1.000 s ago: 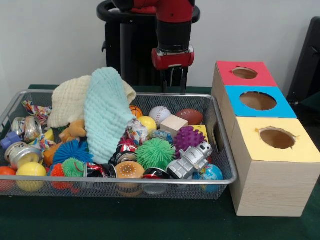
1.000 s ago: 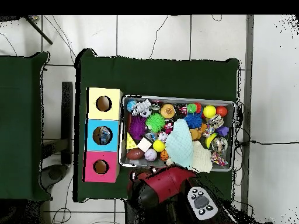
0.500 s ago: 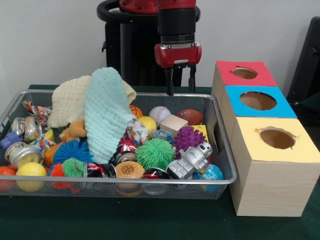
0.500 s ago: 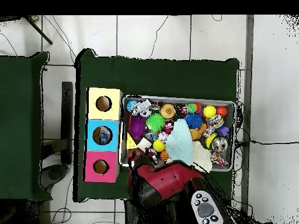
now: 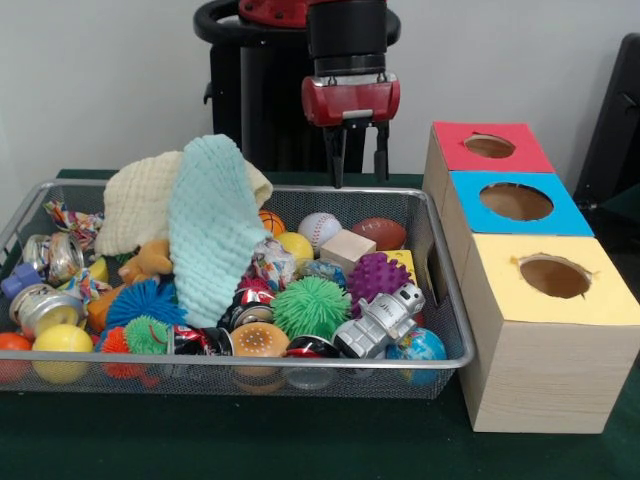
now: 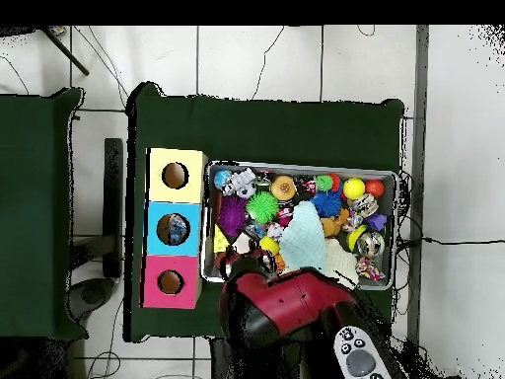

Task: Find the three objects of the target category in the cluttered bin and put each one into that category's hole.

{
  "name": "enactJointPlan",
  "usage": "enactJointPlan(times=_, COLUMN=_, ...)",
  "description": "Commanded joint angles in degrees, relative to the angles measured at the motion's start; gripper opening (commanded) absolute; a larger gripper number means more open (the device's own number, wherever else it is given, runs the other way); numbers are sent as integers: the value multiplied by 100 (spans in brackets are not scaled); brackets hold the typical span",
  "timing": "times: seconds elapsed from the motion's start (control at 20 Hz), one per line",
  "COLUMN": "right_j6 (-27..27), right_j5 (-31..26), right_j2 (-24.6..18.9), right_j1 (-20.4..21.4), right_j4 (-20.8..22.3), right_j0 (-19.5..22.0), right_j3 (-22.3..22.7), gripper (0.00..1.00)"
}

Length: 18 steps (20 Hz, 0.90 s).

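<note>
Jaws (image 5: 355, 155) of the red and black arm are hanging spread and empty above the far rim of the large silver wire-mesh basket (image 5: 250, 366). One crumpled clear wrapper with multicolour print (image 5: 271, 263) is lying mid-basket, well apart from the red-topped wooden box's round hole (image 5: 489, 146).

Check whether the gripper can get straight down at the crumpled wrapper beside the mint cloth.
Probably yes. The gripper hangs open and empty above the bin's far edge. The wrapper lies uncovered on top, though the mint cloth and yellow ball crowd it.
</note>
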<state>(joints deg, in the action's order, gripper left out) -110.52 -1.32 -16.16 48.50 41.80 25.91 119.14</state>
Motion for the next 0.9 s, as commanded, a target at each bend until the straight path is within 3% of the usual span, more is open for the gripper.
enactJointPlan(times=0.05, right_j6=-423, right_j5=-97, right_j2=-91, right_j1=-408, right_j4=-76, right_j0=-62, right_j3=-538, gripper=100)
enactJointPlan(times=0.6, right_j6=-497, right_j5=-115, right_j2=296, right_j1=-1666, right_j4=-47, right_j0=-105, right_j3=-1076, gripper=100)
enactJointPlan(times=0.9, right_j6=-385, right_j5=-183, right_j2=215, right_j1=-1921, right_j4=-64, right_j0=40, right_j3=-1270, gripper=100)
